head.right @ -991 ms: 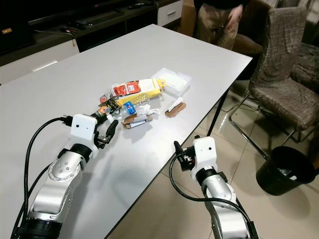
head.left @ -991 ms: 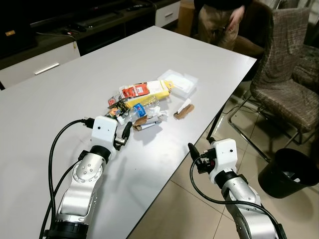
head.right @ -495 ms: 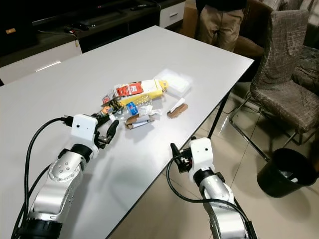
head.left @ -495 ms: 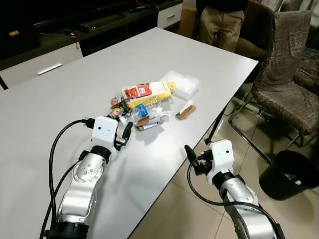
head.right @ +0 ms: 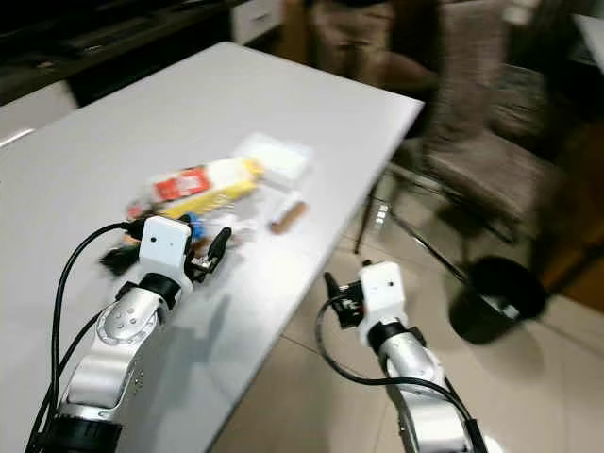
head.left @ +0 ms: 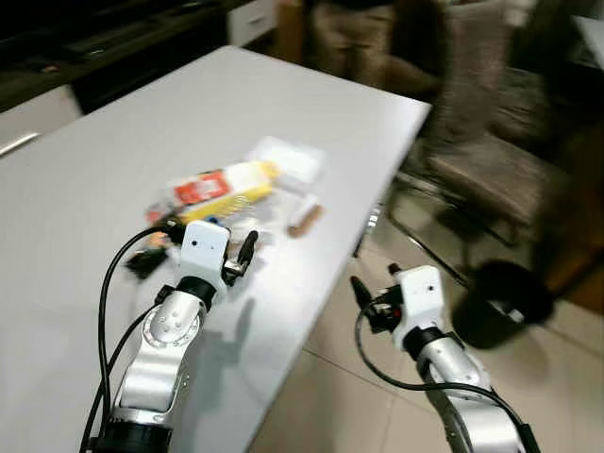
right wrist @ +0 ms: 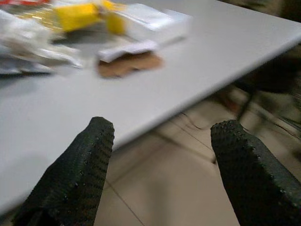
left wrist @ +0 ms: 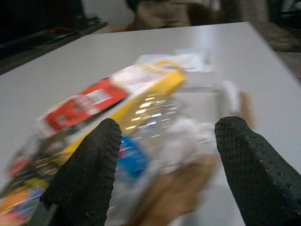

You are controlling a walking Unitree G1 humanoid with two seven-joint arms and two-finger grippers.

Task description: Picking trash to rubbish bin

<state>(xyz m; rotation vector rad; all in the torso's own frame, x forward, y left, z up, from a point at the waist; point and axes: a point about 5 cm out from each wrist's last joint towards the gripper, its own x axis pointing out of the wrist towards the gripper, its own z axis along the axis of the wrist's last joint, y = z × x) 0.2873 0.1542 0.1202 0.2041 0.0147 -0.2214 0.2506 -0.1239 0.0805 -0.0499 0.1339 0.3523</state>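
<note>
Right gripper [head.left: 357,286]: fingers spread, empty, over the floor just off the table [head.left: 85,170] edge. Left gripper [head.left: 243,253]: fingers spread, empty, over the table, at the near edge of the trash pile [head.left: 222,189]. A brown wrapper [head.left: 305,218] lies at 3 o'clock of the pile. Black rubbish bin [head.left: 500,302]: on the floor, at 3 o'clock, well apart. Views blurred.

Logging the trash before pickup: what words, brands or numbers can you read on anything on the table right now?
None can be read.
Red and yellow packet: it carries printing, but too blurred to make out.
Blue wrapper in the trash pile: too blurred to read.
Brown piece and clear plastic box: no text visible.
</note>
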